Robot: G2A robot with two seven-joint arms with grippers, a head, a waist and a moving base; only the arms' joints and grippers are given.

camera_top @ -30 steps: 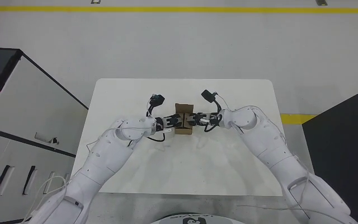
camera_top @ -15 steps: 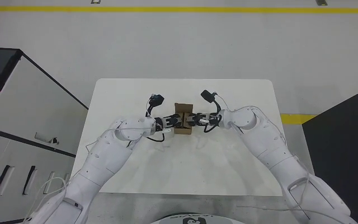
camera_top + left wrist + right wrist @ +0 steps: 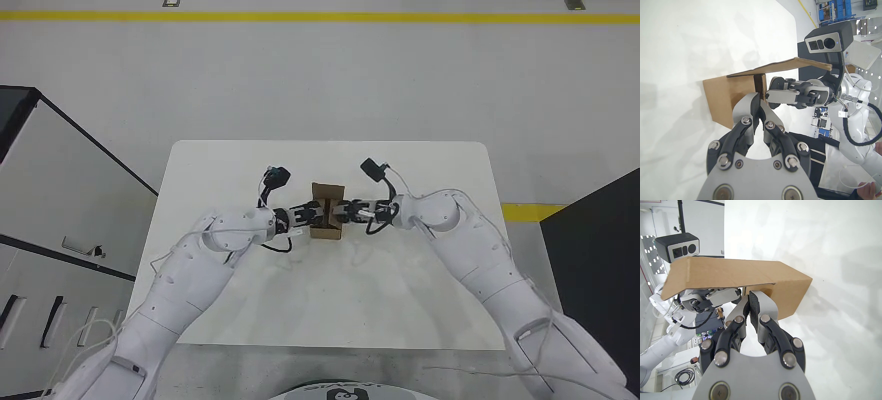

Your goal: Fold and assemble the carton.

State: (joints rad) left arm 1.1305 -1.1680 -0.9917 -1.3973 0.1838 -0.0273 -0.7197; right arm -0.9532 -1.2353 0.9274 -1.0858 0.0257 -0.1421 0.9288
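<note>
A small brown carton [image 3: 327, 205] stands in the middle of the white table [image 3: 420, 300] between my two arms. Its top flap [image 3: 791, 65] stands upright at the back of the opening. My left gripper [image 3: 308, 214] comes at the carton from the left and is shut on nothing, its tips against a folded-in side flap [image 3: 759, 98]. Opposite it, my right gripper [image 3: 345, 212] is shut on nothing, its tips against the other folded-in side flap. The carton [image 3: 753, 273] rests on the table with its long flap standing up behind both grippers, whose tips nearly meet.
A dark cabinet [image 3: 60, 180] stands beside the table's left edge, and a dark panel [image 3: 600, 240] is at the right. A yellow floor line [image 3: 320, 16] runs behind the table. Bare tabletop lies all around the carton.
The left arm's elbow has shifted slightly outward. The carton and both grippers stay where they were.
</note>
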